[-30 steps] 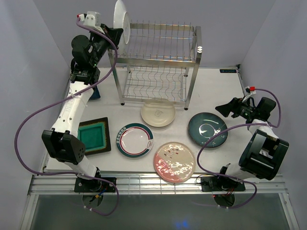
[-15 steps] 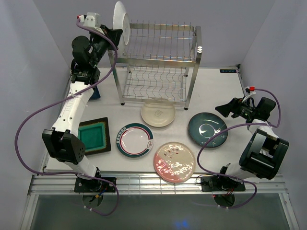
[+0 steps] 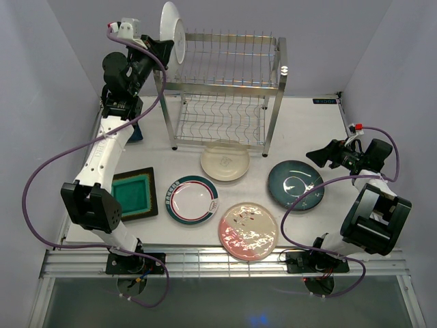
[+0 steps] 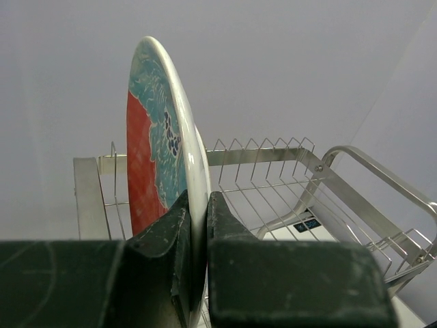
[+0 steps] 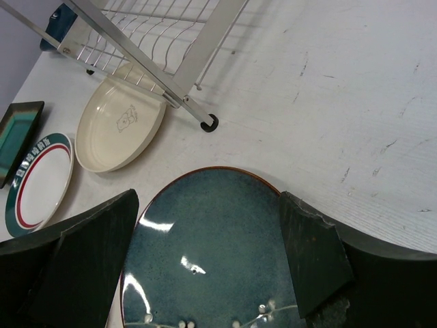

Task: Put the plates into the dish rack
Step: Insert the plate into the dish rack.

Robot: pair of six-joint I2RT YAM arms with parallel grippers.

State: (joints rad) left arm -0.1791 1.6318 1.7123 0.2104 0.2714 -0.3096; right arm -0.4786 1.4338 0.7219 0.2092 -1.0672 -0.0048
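My left gripper (image 3: pixel 162 48) is shut on the rim of the red-teal patterned plate (image 3: pixel 171 31), holding it upright on edge above the left end of the dish rack (image 3: pixel 225 85); in the left wrist view the plate (image 4: pixel 160 143) stands between the fingers with the rack's top shelf (image 4: pixel 273 184) behind. My right gripper (image 3: pixel 317 156) is open and empty, above the dark teal plate (image 3: pixel 295 184), which fills the lower middle of the right wrist view (image 5: pixel 212 260). On the table lie the cream plate (image 3: pixel 224 161), the green-red rimmed plate (image 3: pixel 192 199), the pink speckled plate (image 3: pixel 248 231) and the square green plate (image 3: pixel 134 193).
A small dark blue dish (image 3: pixel 136 131) sits partly hidden behind the left arm, left of the rack. The rack's shelves hold nothing. Purple cables loop beside both arms. The table's near edge has a metal rail (image 3: pixel 225 260).
The left gripper has barely moved with the plate. The right arm and the plates on the table have not moved.
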